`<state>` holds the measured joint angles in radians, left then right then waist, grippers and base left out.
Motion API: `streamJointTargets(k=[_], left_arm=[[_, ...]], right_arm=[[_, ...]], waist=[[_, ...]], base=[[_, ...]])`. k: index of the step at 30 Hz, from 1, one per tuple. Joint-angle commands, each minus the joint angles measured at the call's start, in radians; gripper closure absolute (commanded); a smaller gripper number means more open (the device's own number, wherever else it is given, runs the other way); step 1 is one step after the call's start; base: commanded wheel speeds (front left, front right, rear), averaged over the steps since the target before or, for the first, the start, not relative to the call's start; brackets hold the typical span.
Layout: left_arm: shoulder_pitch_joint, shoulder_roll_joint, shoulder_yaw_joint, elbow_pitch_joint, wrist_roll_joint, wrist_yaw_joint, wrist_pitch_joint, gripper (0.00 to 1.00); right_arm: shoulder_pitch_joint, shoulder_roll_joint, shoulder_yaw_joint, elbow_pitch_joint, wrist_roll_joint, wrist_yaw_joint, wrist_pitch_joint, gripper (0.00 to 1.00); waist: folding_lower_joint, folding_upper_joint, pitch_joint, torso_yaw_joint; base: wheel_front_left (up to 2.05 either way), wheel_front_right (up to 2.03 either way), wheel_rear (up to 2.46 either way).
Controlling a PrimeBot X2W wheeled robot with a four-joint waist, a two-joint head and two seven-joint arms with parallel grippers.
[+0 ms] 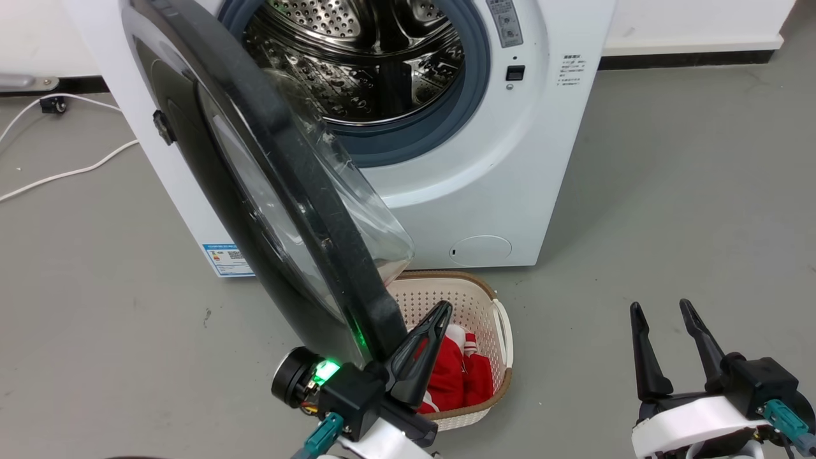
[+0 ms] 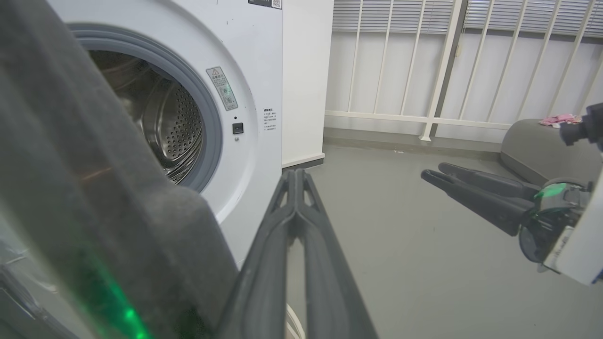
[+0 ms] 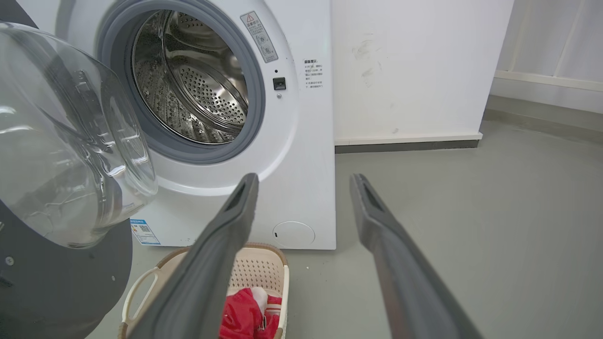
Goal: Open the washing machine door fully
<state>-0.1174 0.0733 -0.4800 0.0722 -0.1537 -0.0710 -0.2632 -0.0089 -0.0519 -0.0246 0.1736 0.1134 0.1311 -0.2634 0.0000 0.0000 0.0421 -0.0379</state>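
left claw [image 1: 440,313] and right claw [image 1: 660,307], long dark fingers [image 1: 645,363], white forearm shells [image 1: 695,414], teal connectors [image 1: 785,417], green light [image 1: 326,370]

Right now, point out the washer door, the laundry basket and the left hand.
washer door [image 1: 296,185], head view, on its black rim.
laundry basket [image 1: 440,294], head view, on its perforated back wall.
left hand [image 2: 297,175], left wrist view, at its closed fingertips.

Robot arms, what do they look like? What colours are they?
The left arm and right arm have white curved shells, black wrist blocks and teal plugs. Each ends in two long, dark, pointed jaws. A green light glows on the left wrist.
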Motion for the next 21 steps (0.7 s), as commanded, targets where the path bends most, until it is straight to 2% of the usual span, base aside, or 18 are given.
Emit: streamJointTargets(k=[1,7,14,19,20,21], left_arm=[[0.003,0.017,0.037,0.002,0.004,0.019,-0.001,1.00],[0.066,0.031,0.063,-0.045,0.026,0.038,-0.001,1.00],[0.192,0.044,0.089,-0.102,0.019,0.064,0.001,1.00],[0.276,0.045,0.115,-0.153,0.008,0.099,0.000,1.00],[0.306,0.055,0.142,-0.164,0.000,0.119,0.000,1.00],[0.311,0.056,0.154,-0.169,-0.004,0.124,0.000,1.00]], right_arm=[[-0.012,0.003,0.000,0.002,0.003,-0.001,-0.002,0.00],[-0.005,0.003,0.002,0.009,0.010,-0.001,-0.002,0.00],[0.002,0.003,0.006,0.012,0.012,-0.001,-0.002,0.00],[0.013,0.003,0.008,0.001,0.017,-0.001,-0.002,0.00],[0.015,0.003,0.010,-0.003,0.019,-0.001,-0.002,0.00],[0.017,0.003,0.009,-0.003,0.017,-0.001,-0.002,0.00]], waist=[[0.0000,0.0000,0.001,-0.001],[0.0000,0.0000,-0.002,0.010],[0.0000,0.0000,-0.009,0.063],[0.0000,0.0000,-0.016,0.122],[0.0000,0.0000,-0.015,0.164],[0.0000,0.0000,-0.015,0.179]], base=[[0.00,0.00,0.00],[0.00,0.00,0.00],[0.00,0.00,0.00],[0.00,0.00,0.00],[0.00,0.00,0.00],[0.00,0.00,0.00]])
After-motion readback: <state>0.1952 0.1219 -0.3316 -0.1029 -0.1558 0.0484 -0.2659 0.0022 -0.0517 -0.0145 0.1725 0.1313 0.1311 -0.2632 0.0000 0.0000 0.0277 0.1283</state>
